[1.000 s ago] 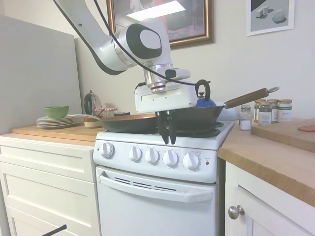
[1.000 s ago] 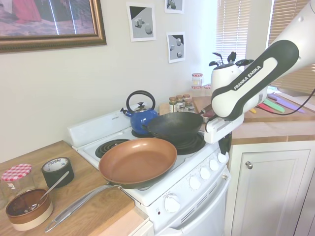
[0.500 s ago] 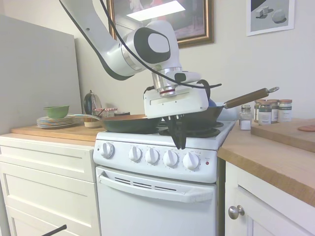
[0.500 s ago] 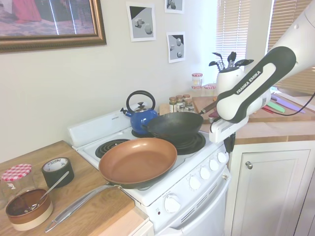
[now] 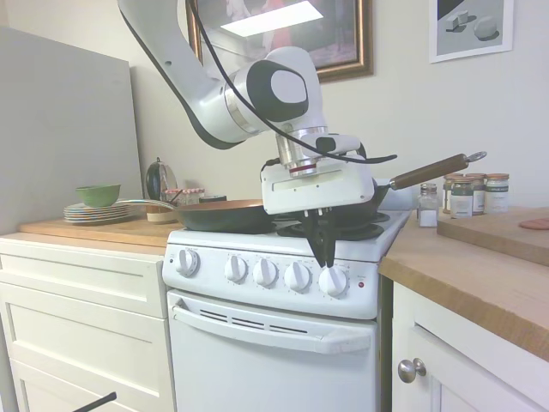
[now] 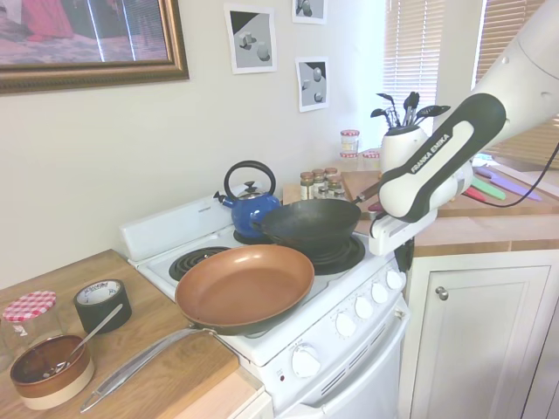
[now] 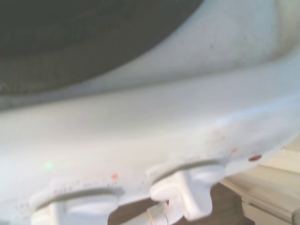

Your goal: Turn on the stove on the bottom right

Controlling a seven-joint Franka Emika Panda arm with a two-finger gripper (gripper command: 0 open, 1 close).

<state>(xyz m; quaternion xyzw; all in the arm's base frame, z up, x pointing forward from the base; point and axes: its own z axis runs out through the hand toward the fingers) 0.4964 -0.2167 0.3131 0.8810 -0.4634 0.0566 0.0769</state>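
Premises: a domestic kitchen. A narrow white stove (image 5: 274, 326) stands between white cabinets (image 5: 81, 326) topped by a wooden counter (image 5: 480, 275). On the stove: a copper frying pan (image 6: 244, 288), a dark wok (image 6: 307, 223), a blue kettle (image 6: 250, 208). Spice jars (image 5: 467, 194) beside the stove; framed pictures (image 6: 83, 39) on the wall behind it.

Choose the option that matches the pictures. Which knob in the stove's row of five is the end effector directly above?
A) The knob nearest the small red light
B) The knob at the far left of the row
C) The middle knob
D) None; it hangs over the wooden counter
A: in the first exterior view the end effector hangs just above the stove's rightmost knob, next to the red indicator light.
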